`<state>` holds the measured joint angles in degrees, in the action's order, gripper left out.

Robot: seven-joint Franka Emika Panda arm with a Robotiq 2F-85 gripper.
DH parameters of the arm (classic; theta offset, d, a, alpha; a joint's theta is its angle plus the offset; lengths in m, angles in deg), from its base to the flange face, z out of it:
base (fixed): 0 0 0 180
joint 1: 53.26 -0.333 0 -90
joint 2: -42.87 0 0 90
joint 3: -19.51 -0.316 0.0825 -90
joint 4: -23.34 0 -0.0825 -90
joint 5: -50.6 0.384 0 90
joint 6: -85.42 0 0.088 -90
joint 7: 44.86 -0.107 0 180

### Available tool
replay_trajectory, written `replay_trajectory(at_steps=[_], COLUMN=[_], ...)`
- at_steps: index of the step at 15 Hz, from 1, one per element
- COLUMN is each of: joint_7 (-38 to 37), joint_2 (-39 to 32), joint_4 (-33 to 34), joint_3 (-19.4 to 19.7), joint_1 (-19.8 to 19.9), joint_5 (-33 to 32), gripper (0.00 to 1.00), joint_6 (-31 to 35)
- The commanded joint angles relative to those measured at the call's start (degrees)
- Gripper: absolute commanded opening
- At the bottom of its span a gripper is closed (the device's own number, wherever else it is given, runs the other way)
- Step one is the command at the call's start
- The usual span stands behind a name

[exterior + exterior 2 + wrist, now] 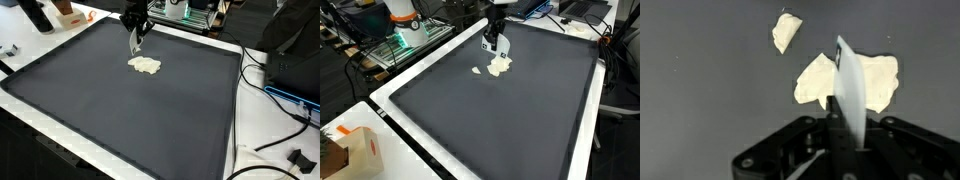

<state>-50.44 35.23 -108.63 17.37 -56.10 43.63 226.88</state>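
My gripper is shut on a broad white blade that sticks out from between the jaws, seen nearly edge-on in the wrist view. In both exterior views the gripper hangs over the far part of a dark mat, with the blade dangling from it. Just beyond the blade a cream, ragged-edged flat piece lies on the mat. A smaller cream scrap lies apart from it.
A white table rim frames the mat. Cables and black equipment sit along one side. A black bottle and an orange-white box stand at a far corner. A cardboard box sits near the rim.
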Motion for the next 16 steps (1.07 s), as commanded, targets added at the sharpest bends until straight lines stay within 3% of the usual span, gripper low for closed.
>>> replay_trajectory(at_steps=[1,4,9,16], joint_7=[15.1,23.7,34.9,44.3], joint_2=[-3.8,-5.6,-8.6,-11.2], joint_4=[2.5,3.1,3.2,2.8], joint_3=[-0.3,-0.2,-2.4,-6.3], joint_1=[2.4,4.4,8.0,11.4], joint_5=[4.6,5.2,11.9,18.9], gripper=[0.01,0.01,0.01,0.01], joint_6=[0.1,1.6,6.4,9.8])
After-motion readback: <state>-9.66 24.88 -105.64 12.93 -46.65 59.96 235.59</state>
